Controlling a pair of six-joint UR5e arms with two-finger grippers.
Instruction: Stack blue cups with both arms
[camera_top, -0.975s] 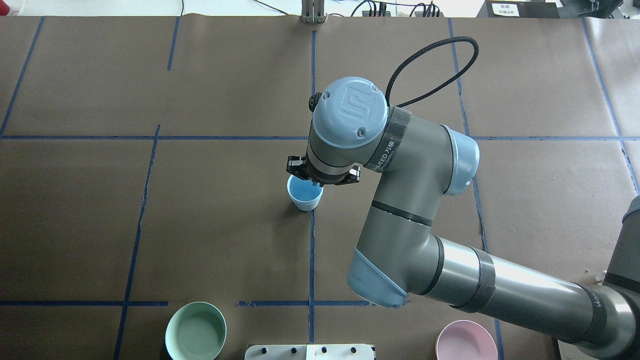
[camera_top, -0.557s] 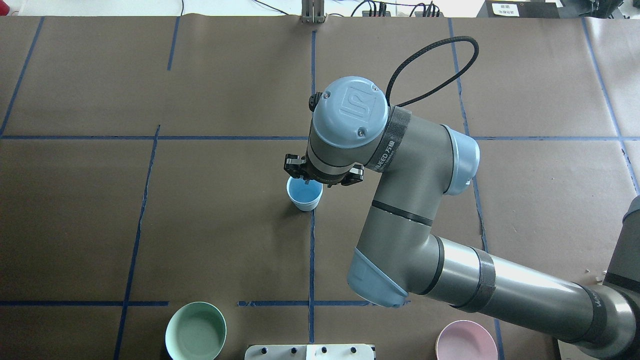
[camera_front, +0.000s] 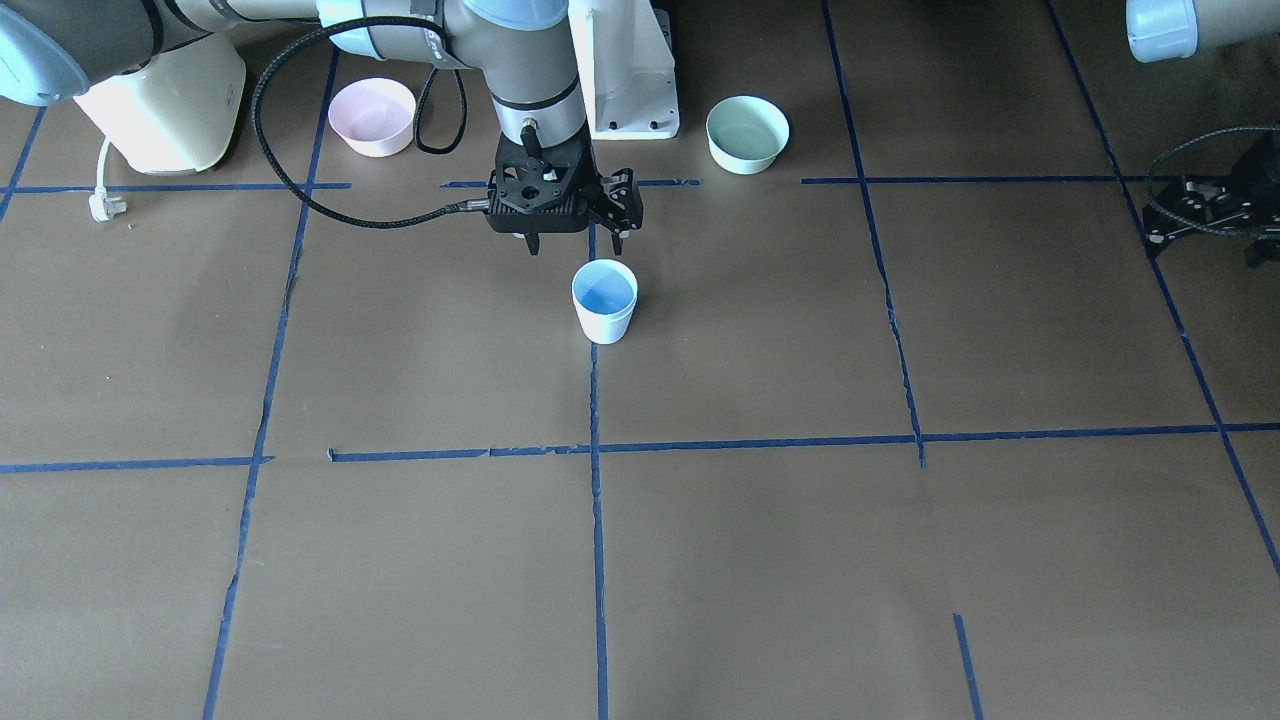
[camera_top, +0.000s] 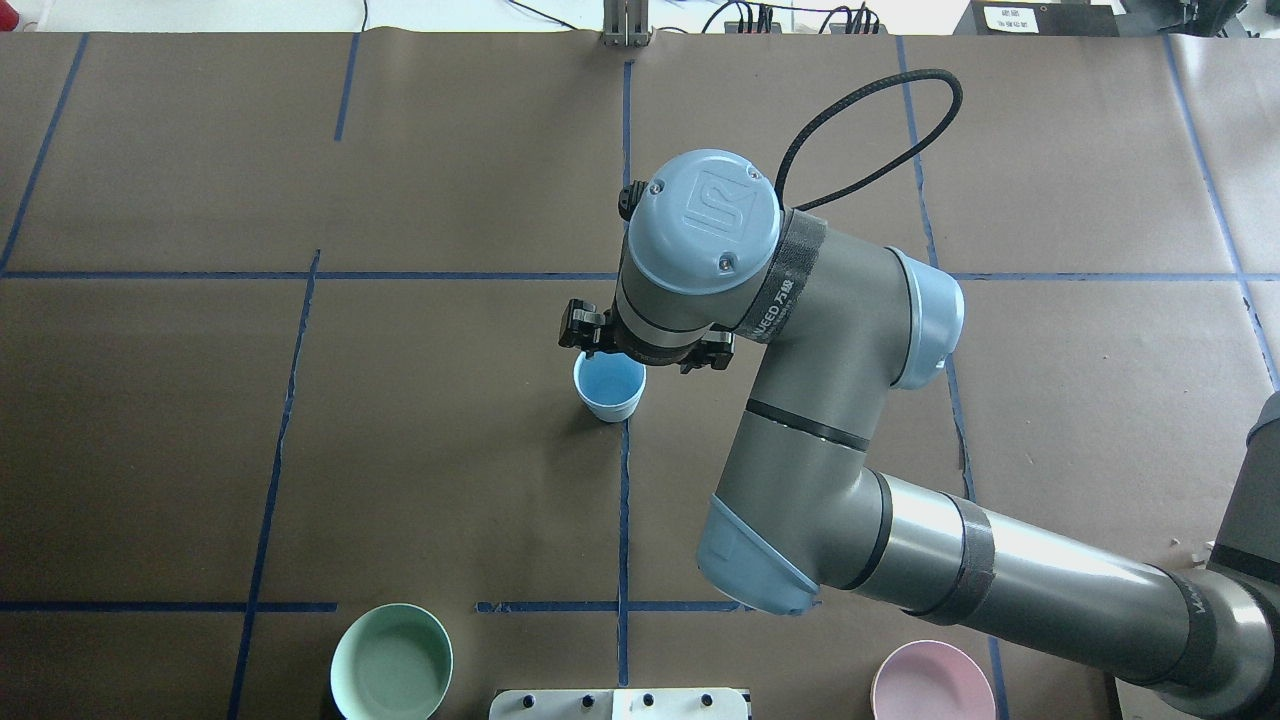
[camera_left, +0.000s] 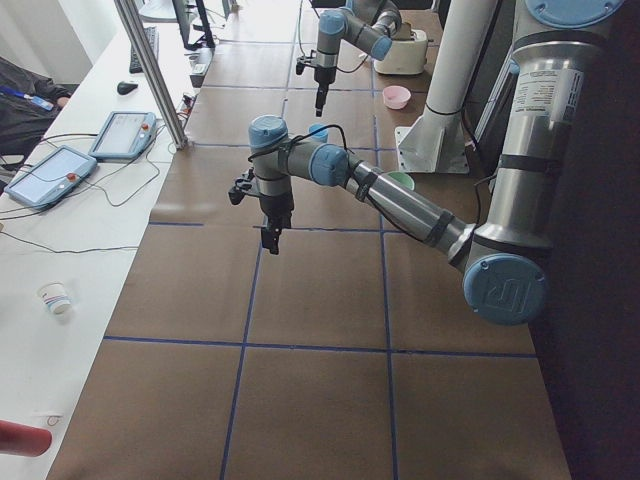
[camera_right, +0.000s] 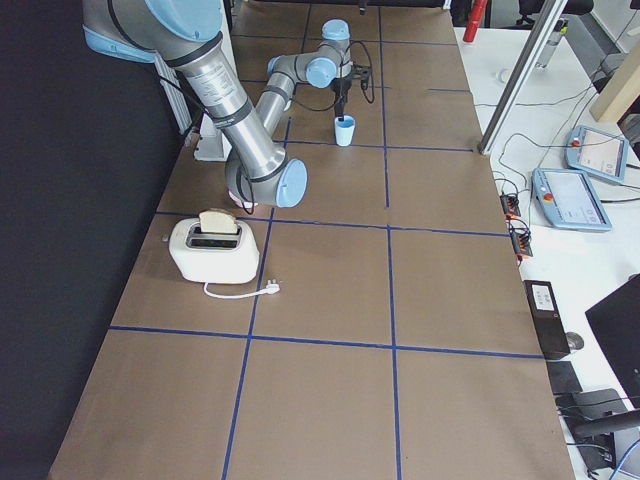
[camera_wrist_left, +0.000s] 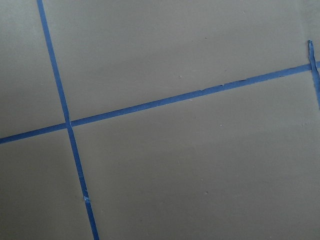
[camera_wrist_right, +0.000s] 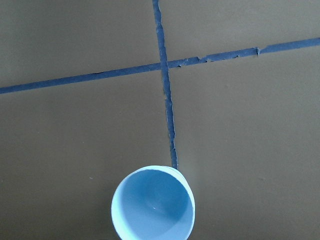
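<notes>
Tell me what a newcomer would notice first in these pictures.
The big grey right arm dominates the overhead view, its open right gripper hanging above a lone blue cup that stands upright on a blue tape line near the middle of the table. A mint-green bowl and a pink bowl sit at the robot's edge.

Brown paper (camera_front: 750, 560) gridded with blue tape (camera_front: 596, 450) covers the table in front of you. On its far side a pink bowl (camera_front: 372, 116) and a mint-green bowl (camera_front: 747, 133) stand upright, well apart. A cream toaster (camera_right: 212, 250) with a slice of bread (camera_right: 216, 222) in its slot sits near the pink bowl, and its plug (camera_front: 98, 205) lies loose on the paper. On your white bench (camera_left: 40, 340), a grey tablet (camera_left: 124, 134) and a second tablet (camera_left: 52, 175) lie near a metal post (camera_left: 150, 70). A paper cup (camera_left: 55, 297) stands apart from them.
</notes>
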